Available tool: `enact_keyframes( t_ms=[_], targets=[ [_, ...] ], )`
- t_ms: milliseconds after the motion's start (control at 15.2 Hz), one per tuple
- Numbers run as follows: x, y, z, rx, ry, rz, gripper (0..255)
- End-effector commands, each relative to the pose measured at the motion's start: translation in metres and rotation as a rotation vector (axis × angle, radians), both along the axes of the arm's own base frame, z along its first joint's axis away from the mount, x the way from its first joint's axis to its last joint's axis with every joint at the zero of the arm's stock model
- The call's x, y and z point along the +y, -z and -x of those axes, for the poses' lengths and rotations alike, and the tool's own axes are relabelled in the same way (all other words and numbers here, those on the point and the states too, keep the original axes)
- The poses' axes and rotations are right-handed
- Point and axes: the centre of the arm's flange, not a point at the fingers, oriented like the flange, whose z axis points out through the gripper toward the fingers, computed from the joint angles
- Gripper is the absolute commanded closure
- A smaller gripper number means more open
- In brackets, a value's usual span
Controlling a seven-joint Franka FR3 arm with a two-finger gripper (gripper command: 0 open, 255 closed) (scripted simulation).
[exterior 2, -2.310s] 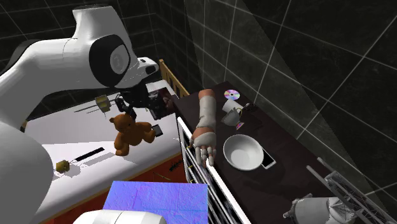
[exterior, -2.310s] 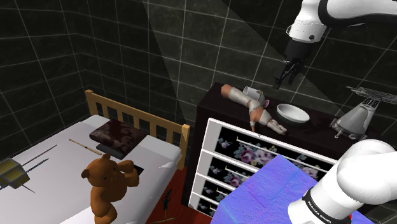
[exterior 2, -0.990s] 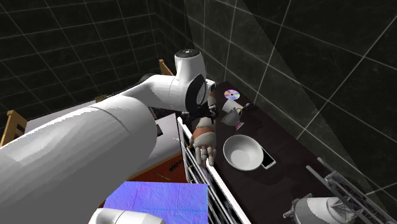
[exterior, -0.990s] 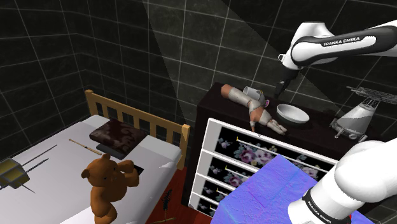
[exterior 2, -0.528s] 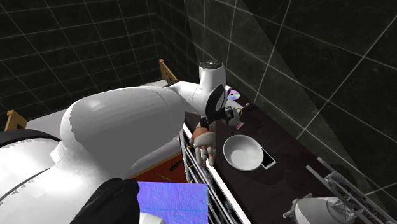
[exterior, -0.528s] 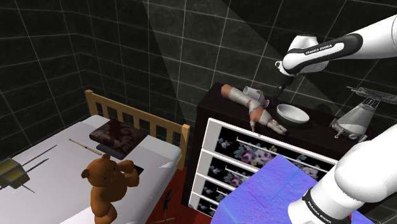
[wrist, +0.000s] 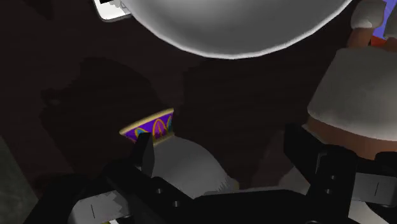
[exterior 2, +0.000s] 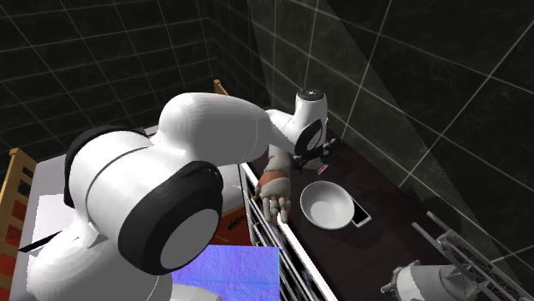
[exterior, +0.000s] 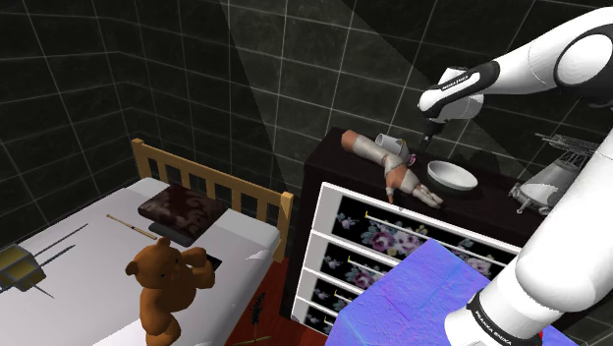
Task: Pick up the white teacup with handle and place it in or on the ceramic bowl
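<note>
White teacup (wrist: pixel 181 159), its rim banded in purple and yellow, lies tipped on the dark top of a dresser (exterior: pixel 488 203) near the far wall. In the wrist view it sits between the two black fingers, close against one finger (wrist: pixel 146 156) and apart from the other. The gripper (wrist: pixel 221 137) is released, its fingers standing wide and clasping nothing.

In the shoulder view the gripper (exterior: pixel 428 140) hangs low over the dresser top. The teacup (exterior: pixel 393 146) is just to its left, and the pale bowl (exterior: pixel 452 175) is just to its right and nearer the drawer fronts. A mannequin forearm (exterior: pixel 393 169) with a white sleeve lies on the near side of the teacup. Its hand reaches over the dresser's front edge.

In the second exterior view the bowl (exterior 2: pixel 326 205) stands upright and empty. It partly covers a white phone (exterior 2: pixel 361 219), with the mannequin hand just to its left. In the wrist view the bowl (wrist: pixel 242 25) lies beyond the teacup and apart from it.

The drawer fronts are black with a floral print, framed in white. To the shoulder view's left is a bed (exterior: pixel 93 265) with a wooden headboard, and a brown teddy bear (exterior: pixel 162 280) sits on it.
</note>
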Motion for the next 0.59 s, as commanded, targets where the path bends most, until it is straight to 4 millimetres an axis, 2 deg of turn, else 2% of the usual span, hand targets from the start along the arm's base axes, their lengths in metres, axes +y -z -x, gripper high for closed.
enact_keyframes(
  t_ms=[0, 264, 528],
  targets=[
    [-0.02, 0.013, -0.013, -0.002, -0.026, 0.006, 0],
    [-0.057, 0.037, -0.04, -0.004, -0.074, 0.017, 0],
    [-0.06, 0.052, -0.042, -0.004, -0.074, 0.017, 0]
  ],
)
